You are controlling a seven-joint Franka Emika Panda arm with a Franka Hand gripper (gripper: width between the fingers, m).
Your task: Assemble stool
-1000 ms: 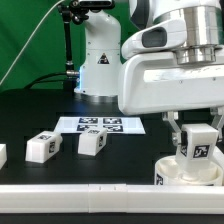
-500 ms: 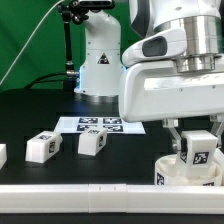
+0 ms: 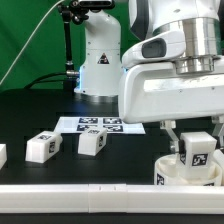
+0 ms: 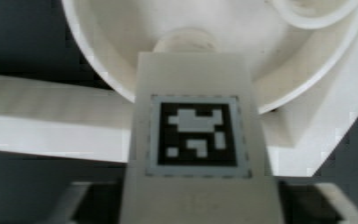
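My pincer (image 3: 197, 140) opening around leg (image 3: 198, 153), upright, lower end in seat (image 3: 168, 173) at near worktop (image 3: 120, 162) edge. Fully home or not, can't quite tell. To do: two loose legs (image 3: 92, 143) further back, unfitted. Marker board (image 3: 100, 125) beyond.

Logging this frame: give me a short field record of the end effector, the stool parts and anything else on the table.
end effector: opening around one leg
that leg: upright, lower end inside seat
seat: exterior view's lower right
loose legs: two in full view on table, exterior view's left
marker board: flat, behind loose legs
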